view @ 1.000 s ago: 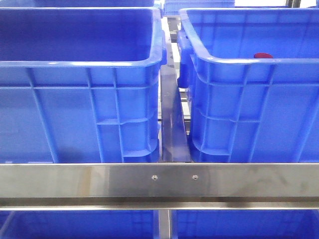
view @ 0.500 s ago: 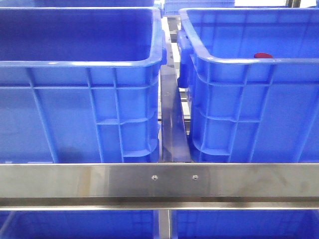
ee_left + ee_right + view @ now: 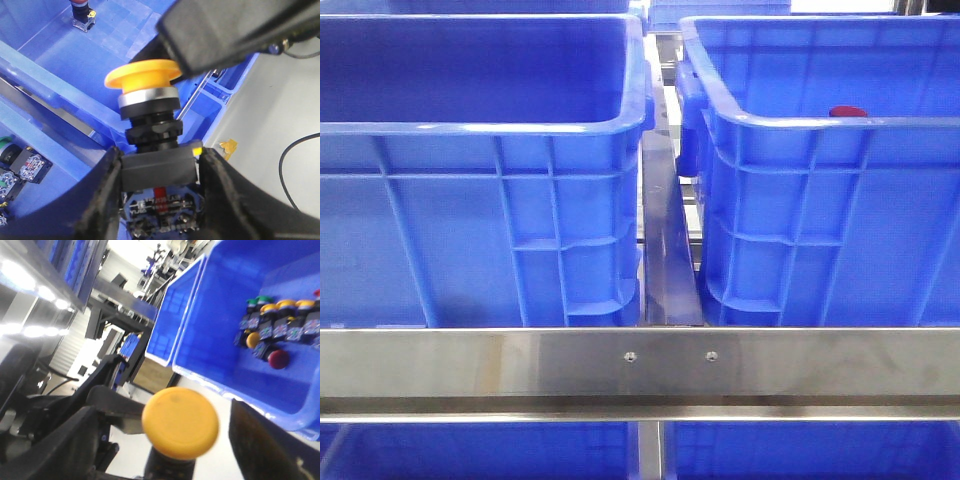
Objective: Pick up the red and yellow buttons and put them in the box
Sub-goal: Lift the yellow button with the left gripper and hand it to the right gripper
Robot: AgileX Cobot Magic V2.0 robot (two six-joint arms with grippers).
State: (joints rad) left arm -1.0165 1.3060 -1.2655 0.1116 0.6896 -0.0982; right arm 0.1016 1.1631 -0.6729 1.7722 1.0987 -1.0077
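Yellow button (image 3: pixel 143 80) sits clamped by its black base between the left gripper (image 3: pixel 159 172) fingers, cap clear above them for release into the box (image 3: pixel 65 65); right gripper (image 3: pixel 165 450) likewise pinches a yellow button.

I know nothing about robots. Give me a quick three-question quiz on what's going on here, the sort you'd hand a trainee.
1. True or false: the left claw grips a yellow button by its black base.
2. In the front view, what colour are the two big crates? A green, B blue, C grey.
3. Fill in: a small ___ cap peeks over the near rim of the right crate.

Key: 1 true; 2 B; 3 red.
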